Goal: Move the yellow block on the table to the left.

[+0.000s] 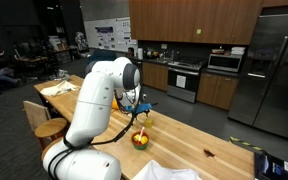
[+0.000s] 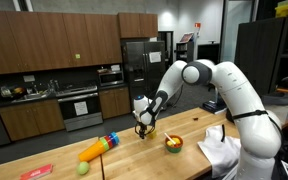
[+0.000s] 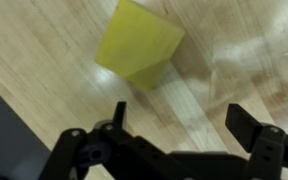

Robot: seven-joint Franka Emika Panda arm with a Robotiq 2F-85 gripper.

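Observation:
The yellow block [image 3: 138,44] is a small pale-yellow cube lying on the light-wood table [image 3: 34,60]. In the wrist view it sits just beyond my fingertips, toward the top of the picture. My gripper [image 3: 182,112] is open and empty, with only bare wood between the two fingers. In both exterior views the gripper [image 1: 137,104] [image 2: 144,124] points down, low over the table [image 1: 219,135] [image 2: 134,160]. The block is small but visible there, just by the gripper fingers.
A green and red bowl with yellow contents [image 1: 141,140] [image 2: 172,143] stands on the table close to the gripper. An elongated yellow-orange object with a blue cylinder [image 2: 97,149] and a green ball [image 2: 82,169] lie farther along. White cloth [image 2: 219,148] lies by the arm's base.

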